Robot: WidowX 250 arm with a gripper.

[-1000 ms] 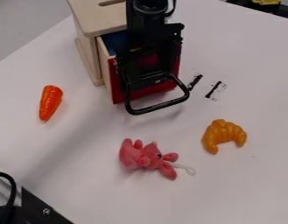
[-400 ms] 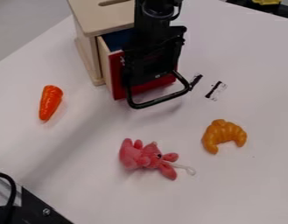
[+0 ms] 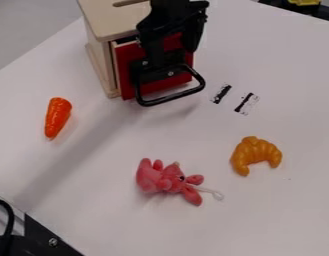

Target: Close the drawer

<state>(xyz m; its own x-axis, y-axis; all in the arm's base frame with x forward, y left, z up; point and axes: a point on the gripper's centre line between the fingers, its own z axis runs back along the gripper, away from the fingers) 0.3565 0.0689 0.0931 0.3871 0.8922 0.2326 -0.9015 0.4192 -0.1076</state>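
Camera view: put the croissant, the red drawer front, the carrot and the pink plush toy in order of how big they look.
Largest to smallest:
1. Red drawer front, even partly covered
2. Pink plush toy
3. Croissant
4. Carrot

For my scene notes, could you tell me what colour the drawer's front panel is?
The wooden drawer's flat front panel is red, as the camera view shows.

- White bench (image 3: 280,215)
- Wooden cabinet (image 3: 113,25): far, left of centre
- Orange carrot (image 3: 58,117): left
- Pink plush toy (image 3: 156,181): near, centre
- Toy croissant (image 3: 253,149): right
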